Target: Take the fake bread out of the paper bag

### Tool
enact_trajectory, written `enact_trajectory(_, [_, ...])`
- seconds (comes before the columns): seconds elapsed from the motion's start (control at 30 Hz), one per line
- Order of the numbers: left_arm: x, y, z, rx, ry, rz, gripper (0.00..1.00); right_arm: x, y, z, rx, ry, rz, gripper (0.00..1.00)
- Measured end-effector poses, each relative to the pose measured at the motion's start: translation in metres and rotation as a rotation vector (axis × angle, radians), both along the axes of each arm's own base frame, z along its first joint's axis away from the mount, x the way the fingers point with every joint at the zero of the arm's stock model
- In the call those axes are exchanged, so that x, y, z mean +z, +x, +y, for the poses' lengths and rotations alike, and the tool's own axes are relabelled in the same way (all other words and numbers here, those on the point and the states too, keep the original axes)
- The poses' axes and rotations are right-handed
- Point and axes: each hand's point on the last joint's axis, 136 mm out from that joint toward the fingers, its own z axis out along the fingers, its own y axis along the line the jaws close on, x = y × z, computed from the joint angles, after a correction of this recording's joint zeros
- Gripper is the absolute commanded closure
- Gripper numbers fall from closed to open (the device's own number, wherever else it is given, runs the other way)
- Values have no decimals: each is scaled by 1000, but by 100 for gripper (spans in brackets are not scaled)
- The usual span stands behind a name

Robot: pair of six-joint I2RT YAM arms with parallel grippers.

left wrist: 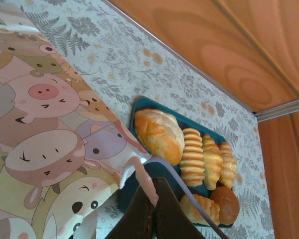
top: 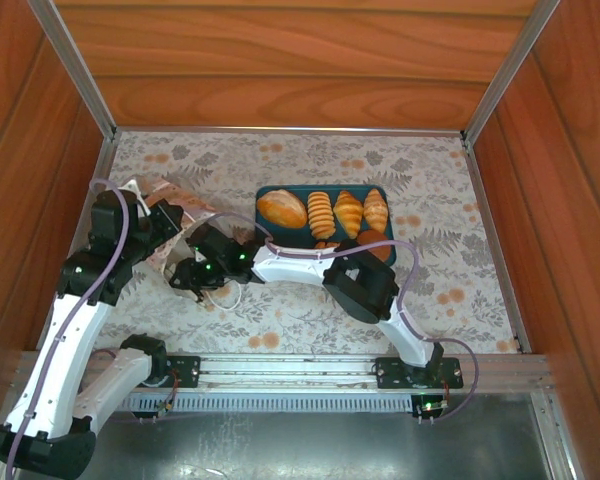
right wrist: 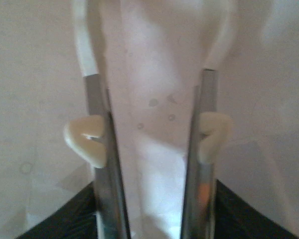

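The paper bag (left wrist: 45,149), printed with cartoon animals, lies at the left of the table (top: 163,255). My left gripper (left wrist: 154,181) is shut on its pale cord handle (left wrist: 142,174) and stands at the bag's far side (top: 165,215). My right gripper (top: 183,282) reaches into the bag's mouth. Its jaws (right wrist: 152,77) stand open with only white paper around and between them. The fake bread lies on a teal tray (top: 263,190): an oval loaf (left wrist: 159,134), a ridged roll (left wrist: 192,157), croissants (left wrist: 213,160) and a dark round bun (left wrist: 225,204). Whatever is inside the bag is hidden.
The tray (left wrist: 139,102) sits just right of the bag, near the back middle of the floral tablecloth (top: 460,270). Wooden walls (top: 280,60) close in the back and both sides. My right arm (top: 360,285) crosses in front of the tray.
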Motion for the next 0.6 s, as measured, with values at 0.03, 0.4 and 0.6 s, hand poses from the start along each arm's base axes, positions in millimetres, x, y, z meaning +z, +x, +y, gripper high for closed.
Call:
enact_trajectory(0.03, [1, -1, 0, 0, 0, -4, 100, 0, 0, 0, 1, 0, -2, 56])
enact_trajectory(0.4, [5, -1, 11, 47, 30, -29, 100, -5, 7, -21, -30, -51, -63, 68])
enact_trajectory(0.6, [3, 0, 13, 60, 42, -24, 100, 22, 10, -41, -56, -45, -130, 65])
